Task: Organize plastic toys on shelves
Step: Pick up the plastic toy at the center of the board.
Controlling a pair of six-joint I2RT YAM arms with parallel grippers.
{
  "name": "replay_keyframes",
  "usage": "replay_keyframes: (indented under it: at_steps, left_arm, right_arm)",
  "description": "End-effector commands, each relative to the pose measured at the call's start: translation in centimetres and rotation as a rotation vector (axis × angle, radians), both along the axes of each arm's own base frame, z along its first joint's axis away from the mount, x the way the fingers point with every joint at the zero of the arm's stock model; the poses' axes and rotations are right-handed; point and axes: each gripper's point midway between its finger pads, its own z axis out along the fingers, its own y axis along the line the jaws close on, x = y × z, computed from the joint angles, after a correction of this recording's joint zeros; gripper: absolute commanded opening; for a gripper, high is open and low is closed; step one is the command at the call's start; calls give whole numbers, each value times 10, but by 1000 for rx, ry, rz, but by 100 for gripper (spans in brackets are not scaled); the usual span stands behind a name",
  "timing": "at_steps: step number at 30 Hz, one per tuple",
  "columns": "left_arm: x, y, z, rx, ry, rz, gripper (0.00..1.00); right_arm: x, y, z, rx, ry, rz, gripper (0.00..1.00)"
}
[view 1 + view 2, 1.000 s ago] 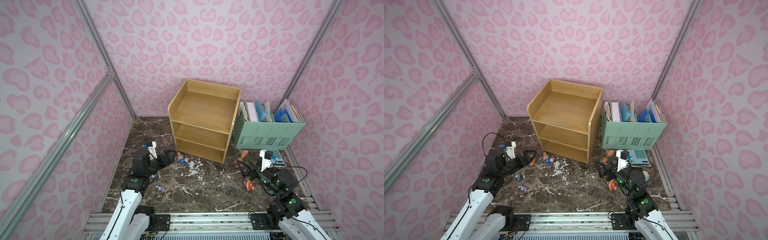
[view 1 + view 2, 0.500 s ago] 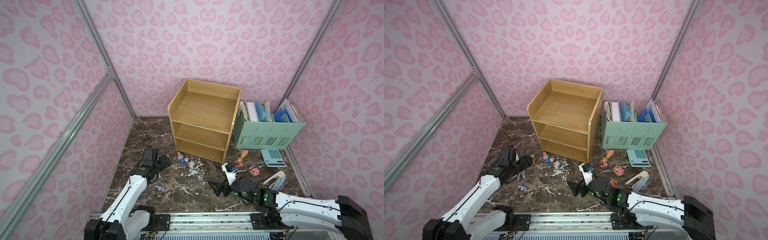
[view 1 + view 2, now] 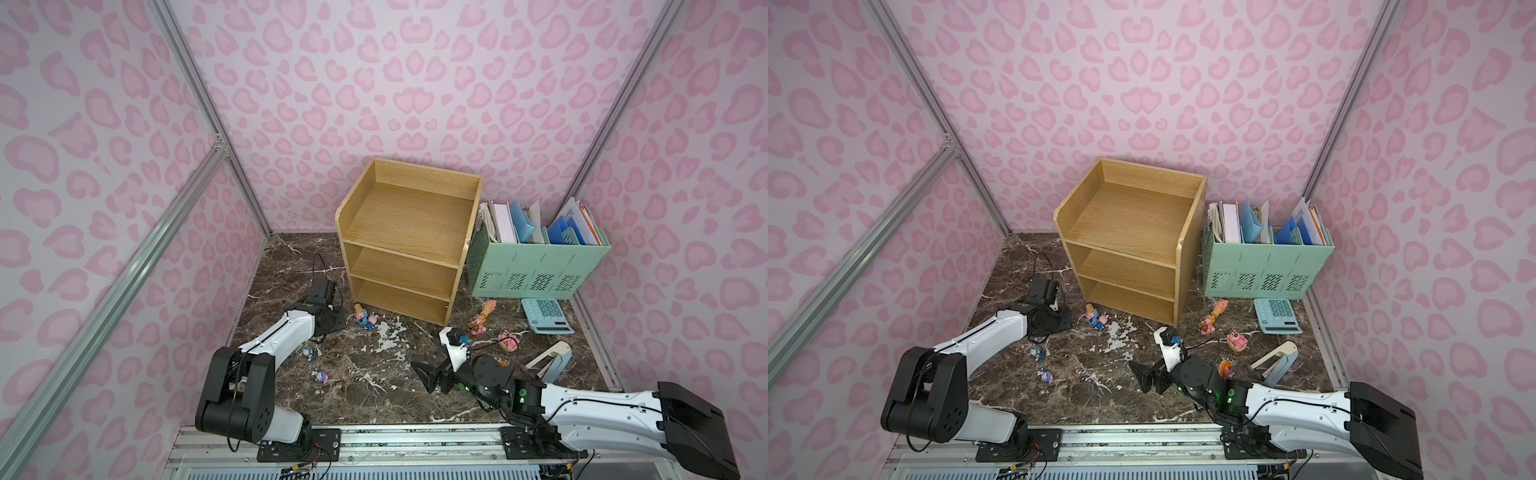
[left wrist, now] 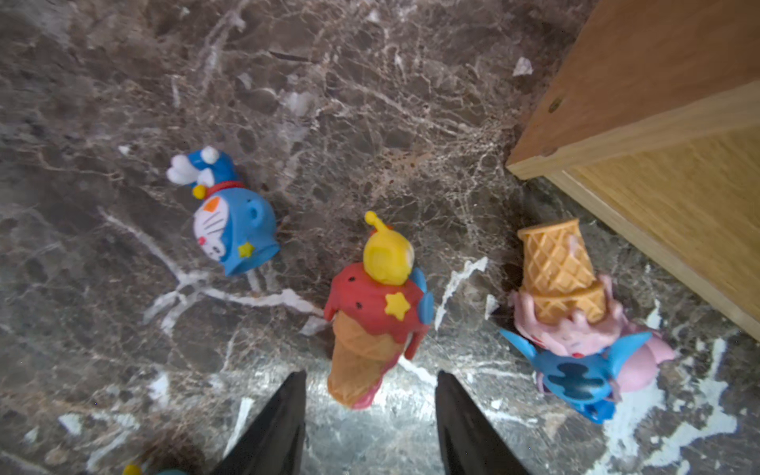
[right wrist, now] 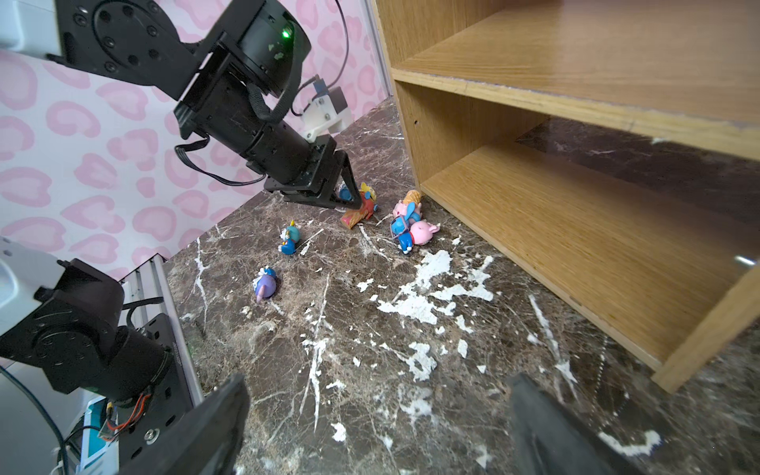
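Operator: Changes against one second ago?

Technician: Right arm has left the pink figures [image 3: 478, 324] near the calculator [image 3: 546, 316]. It now lies low across the table [image 3: 365, 399], with the right gripper [image 3: 432, 372] mid-table. Left arm has unfolded forward. The left gripper [image 4: 369, 376] remains at the same toy cluster by the lower corner of the shelves [image 3: 409, 249], and its jaws have drawn in from wide. Against half a second ago, the right arm sits almost unchanged, but the left arm has clearly moved.

Operator: Left jaw condition?

Technician: Partly closed, gripping nothing. Bare marble shows between each finger and the toy.

Operator: Toy position and axis, nearest first?

Technician: The red-topped cone toy [image 4: 374, 316] lies on its side on the table. Cone tip sits between the fingertips, red topping lies just beyond them, and yellow head lies farthest out. Long axis runs out along the jaw centreline, slightly skewed, with the head pointing away from the gripper.

Operator: Neighbours?

Technician: On the shelf side of the jaws, a blue figure [image 4: 575, 378] lies level with the fingertips. Touching it, farther out, the waffle-cone toy [image 4: 559, 271] points its narrow end away from the jaws. On the opposite side, farther out and apart, the blue-white figure [image 4: 230, 222] lies along roughly the same direction. Farthest out stands the shelf corner.

Operator: Right jaws?

Technician: Wide apart, with only table between them. They face the lowest shelf tier.
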Motion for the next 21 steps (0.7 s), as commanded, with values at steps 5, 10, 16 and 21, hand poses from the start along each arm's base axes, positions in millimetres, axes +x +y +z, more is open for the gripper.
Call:
replay_keyframes:
  at_steps: [5, 10, 16, 21]
  left_arm:
    - [6, -2, -14, 28, 80, -27, 47]
    - [4, -1, -23, 34, 130, -18, 47]
    - [1, -1, -30, 30, 149, -6, 47]
    - [1, 0, -30, 33, 151, -6, 45]
  right_arm:
    - [7, -7, 11, 56, -11, -42, 99]
    - [9, -10, 9, 63, -5, -52, 99]
    - [11, -10, 11, 64, -6, -49, 99]
    - [12, -9, 14, 70, -8, -46, 99]
